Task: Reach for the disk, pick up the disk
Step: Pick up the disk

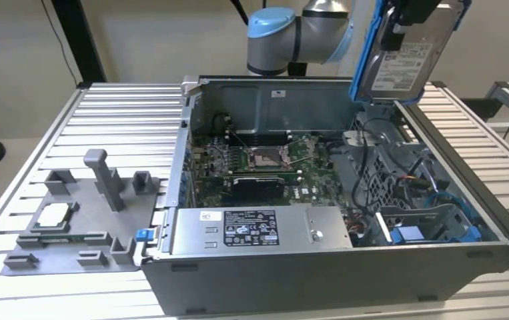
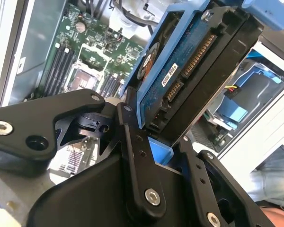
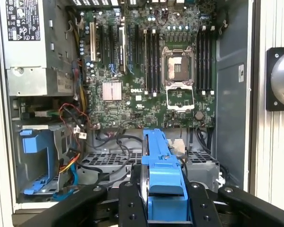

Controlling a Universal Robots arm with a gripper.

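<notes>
The disk (image 1: 403, 55) hangs upright in the air above the back right corner of the open computer case (image 1: 325, 280), label side facing the exterior camera, a blue rail along its edge. My gripper (image 1: 417, 15) is shut on its upper end. In the second wrist view the disk (image 2: 194, 61) shows its circuit-board side and connector, clamped between the black fingers (image 2: 138, 156) of the gripper (image 2: 163, 144). In the first wrist view the blue rail of the disk (image 3: 162, 172) stands edge-on in the gripper (image 3: 163, 205), high over the motherboard (image 3: 146, 71).
Inside the case lie the motherboard (image 1: 263, 160), the long grey box with a label (image 1: 254, 230) along the front and blue drive cages (image 1: 432, 227) on the exterior view's right. A grey fixture (image 1: 81, 220) holding a small square chip (image 1: 54, 213) sits on the slatted table.
</notes>
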